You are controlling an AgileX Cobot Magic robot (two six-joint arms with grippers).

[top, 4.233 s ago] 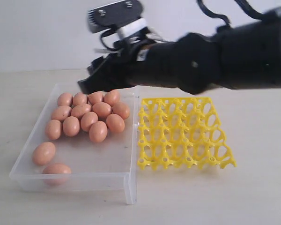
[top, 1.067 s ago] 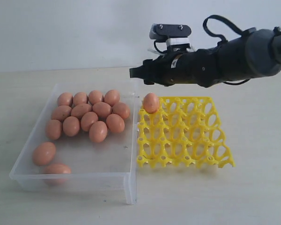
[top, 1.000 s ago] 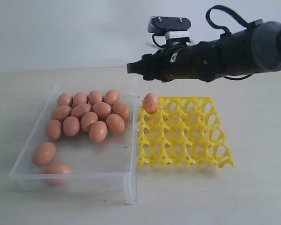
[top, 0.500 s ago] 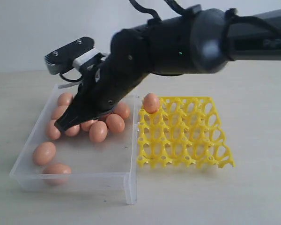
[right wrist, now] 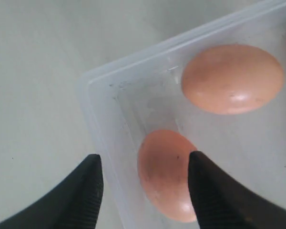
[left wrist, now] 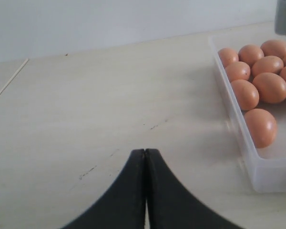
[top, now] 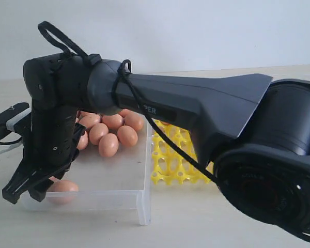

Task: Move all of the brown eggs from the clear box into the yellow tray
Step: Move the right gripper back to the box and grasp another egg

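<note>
My right gripper (top: 24,195) has reached across to the near left corner of the clear box (top: 101,198). It is open (right wrist: 144,160) and straddles the box wall. One finger (right wrist: 86,193) is outside the wall and the other finger (right wrist: 207,193) is inside. A brown egg (right wrist: 164,174) lies between them, untouched. A second egg (right wrist: 232,78) lies beside it. Several more brown eggs (top: 108,144) cluster at the far end of the box. The yellow tray (top: 170,168) shows only partly behind the arm. My left gripper (left wrist: 145,152) is shut and empty over bare table, beside the box (left wrist: 238,138).
The right arm's thick black body (top: 196,103) spans the scene and hides most of the tray and part of the box. A grey camera mount (top: 5,124) sticks out at the left. Pale table (left wrist: 86,105) lies left of the box.
An egg appeared in the tray's far left cell. The right arm then swung from above the tray across the box and down to its near left corner, now hiding that egg.
</note>
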